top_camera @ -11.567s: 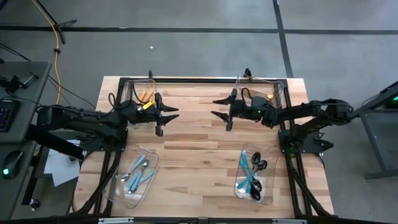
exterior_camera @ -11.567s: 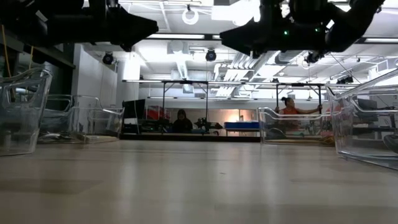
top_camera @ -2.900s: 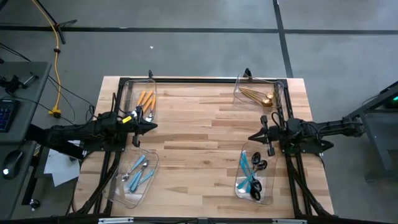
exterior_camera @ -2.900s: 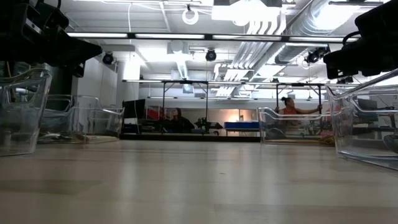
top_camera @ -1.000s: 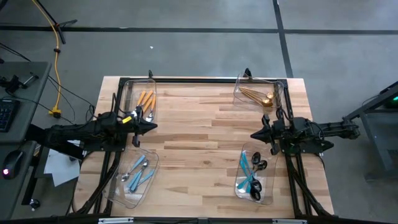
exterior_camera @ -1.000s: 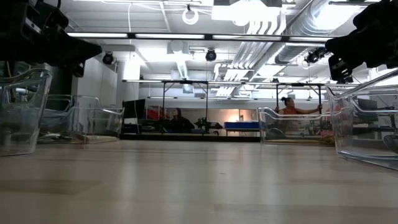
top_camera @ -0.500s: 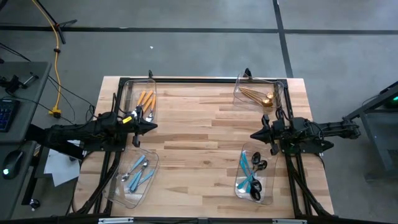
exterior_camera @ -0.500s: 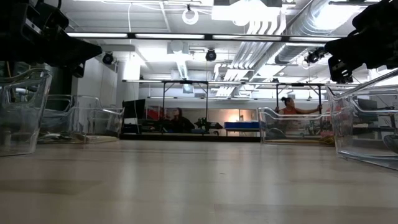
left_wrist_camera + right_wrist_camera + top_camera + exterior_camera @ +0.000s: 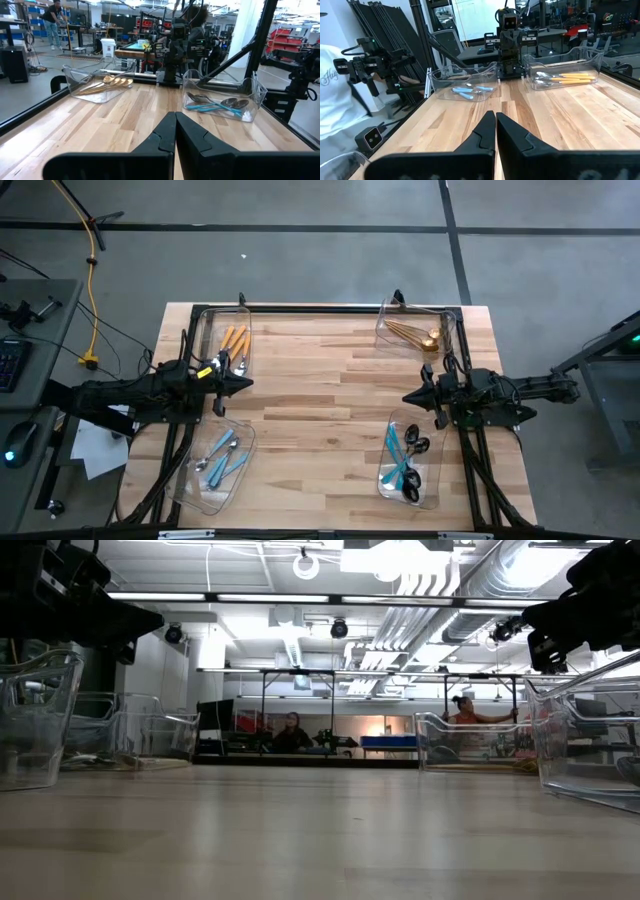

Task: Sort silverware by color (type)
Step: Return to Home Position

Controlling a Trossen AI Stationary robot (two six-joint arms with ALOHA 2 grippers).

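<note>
Sorting reads as done. All the silverware lies in four clear bins at the bench [image 9: 320, 410] corners, one colour per bin, and no piece shows on the open wood between them.

- Orange-handled pieces [image 9: 232, 338] are in the upper-left bin [image 9: 208, 328].
- Gold pieces [image 9: 415, 333] are in the upper-right bin [image 9: 446, 318].
- Light-blue-handled pieces [image 9: 222, 457] are in the lower-left bin [image 9: 205, 498].
- Teal-handled black pieces [image 9: 404, 460] are in the lower-right bin [image 9: 436, 472].

The pieces are too small from above to rule out a stray fork mixed into a bin, so "one colour each" is probably right, not certain.

The left end effector [image 9: 240, 383] sits at the left bench edge, between the two left bins and pointing inward. In the left wrist view its fingers [image 9: 165, 132] are clenched tip to tip with nothing held.

The right end effector [image 9: 410, 395] mirrors it at the right edge, between the two right bins. Its fingers [image 9: 487, 131] also meet with no gap and carry nothing.

Both arms lie low and folded along the bench sides, facing each other across the middle. That looks like the parked pose: it keeps the arms off the bins and leaves the centre free. Clenched, empty fingers fit a rest state, with no pick under way.

The bins sit apart at the corners, so each arm has two in reach and the colours can't mix.

No further move seems needed, beyond settling at home.
</note>
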